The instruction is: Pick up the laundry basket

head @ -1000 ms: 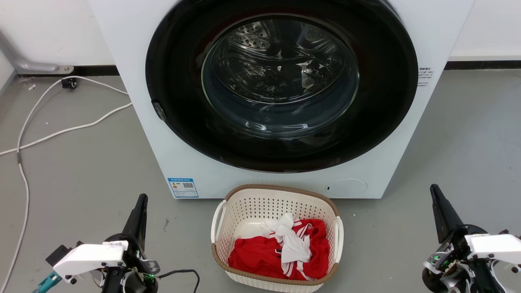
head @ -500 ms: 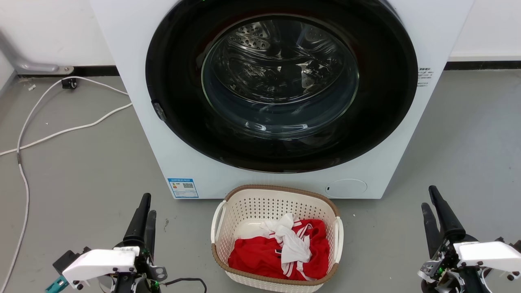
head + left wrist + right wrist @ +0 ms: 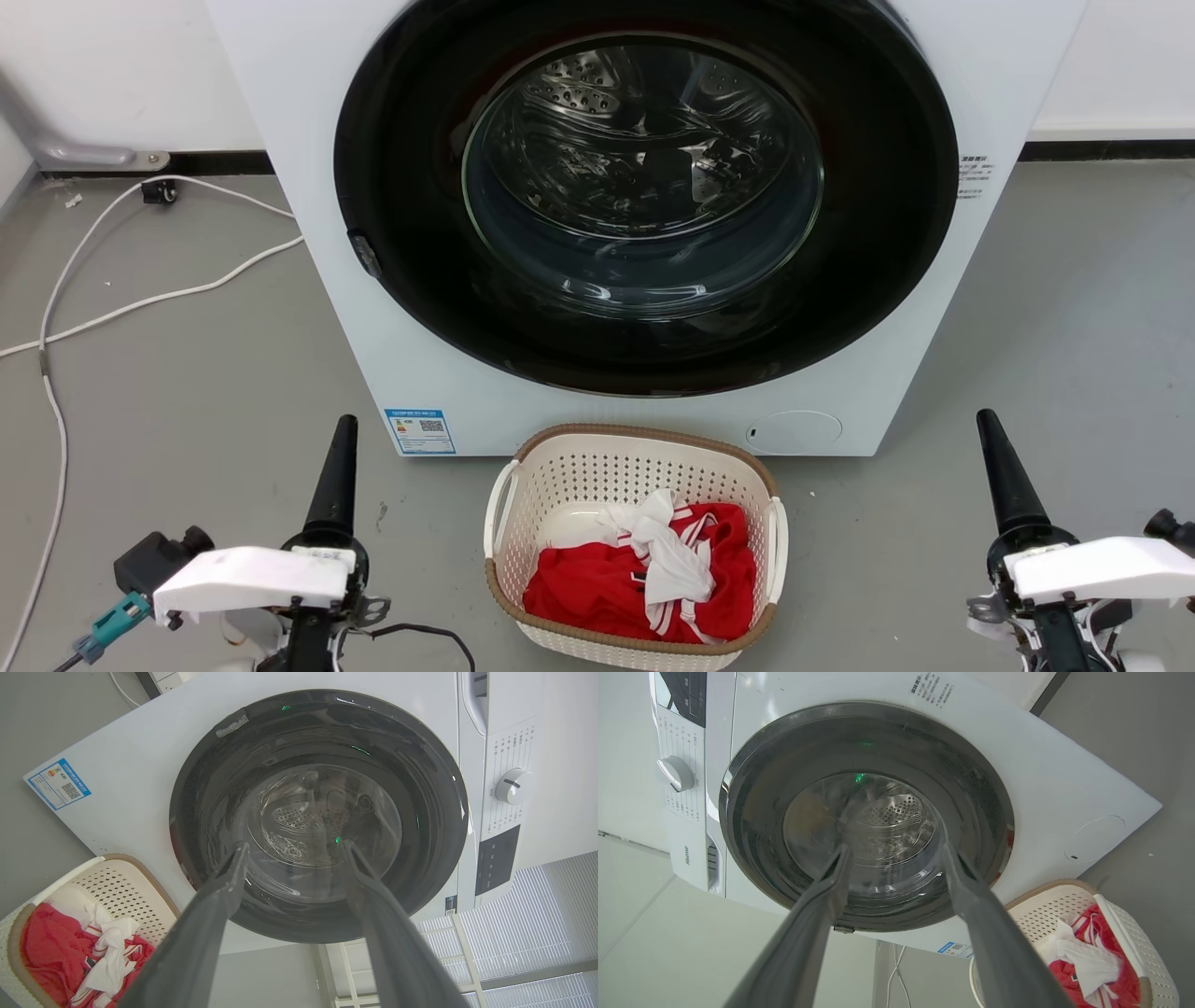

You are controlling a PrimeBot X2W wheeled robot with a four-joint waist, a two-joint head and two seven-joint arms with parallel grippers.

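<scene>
Nothing lifted yet: the laundry basket sits on the floor by the washing machine; left tool and right tool flank it, well clear, both spread open, empty.

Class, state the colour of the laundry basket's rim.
Brown, woven-looking. The laundry basket shows best in the head view.

Floor bare at 9 and 3 o'clock of laundry basket: side access open. Washing machine stands just behind at 12 o'clock, crowding far rim. Cable at 10 o'clock, well apart.
</scene>
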